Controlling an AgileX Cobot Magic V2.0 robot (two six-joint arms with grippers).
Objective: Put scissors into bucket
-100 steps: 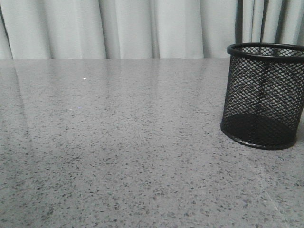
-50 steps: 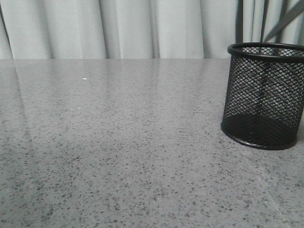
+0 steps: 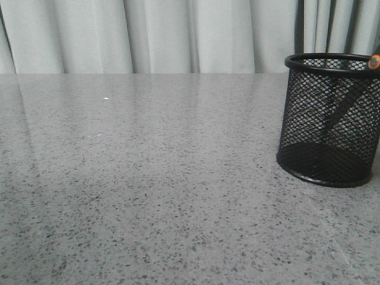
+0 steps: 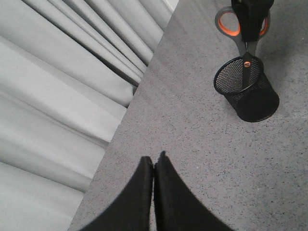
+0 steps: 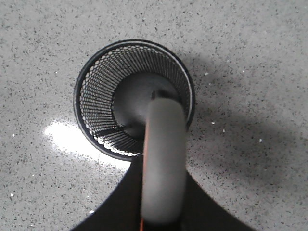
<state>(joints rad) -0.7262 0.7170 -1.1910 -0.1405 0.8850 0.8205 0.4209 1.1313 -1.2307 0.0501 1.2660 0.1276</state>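
Note:
The black wire-mesh bucket (image 3: 329,119) stands upright at the right of the table. The scissors (image 3: 374,61) hang blades-down into it; a dark blade shows through the mesh, slanting in from the upper right. In the left wrist view the right gripper (image 4: 250,33) is shut on the orange-and-grey handles of the scissors (image 4: 225,25), with the blades dipping past the rim of the bucket (image 4: 252,98). The right wrist view looks straight down into the bucket (image 5: 103,96), with the blurred grey handle of the scissors (image 5: 163,154) between the right gripper's fingers (image 5: 120,202). My left gripper (image 4: 154,161) is shut and empty, far from the bucket.
The grey speckled tabletop (image 3: 148,178) stretches left and forward of the bucket. Pale curtains (image 3: 148,35) hang along the table's far edge and also show in the left wrist view (image 4: 62,96).
The scissors have come down from above the rim at the upper right; their blade now sits inside the bucket. The bucket has not moved.

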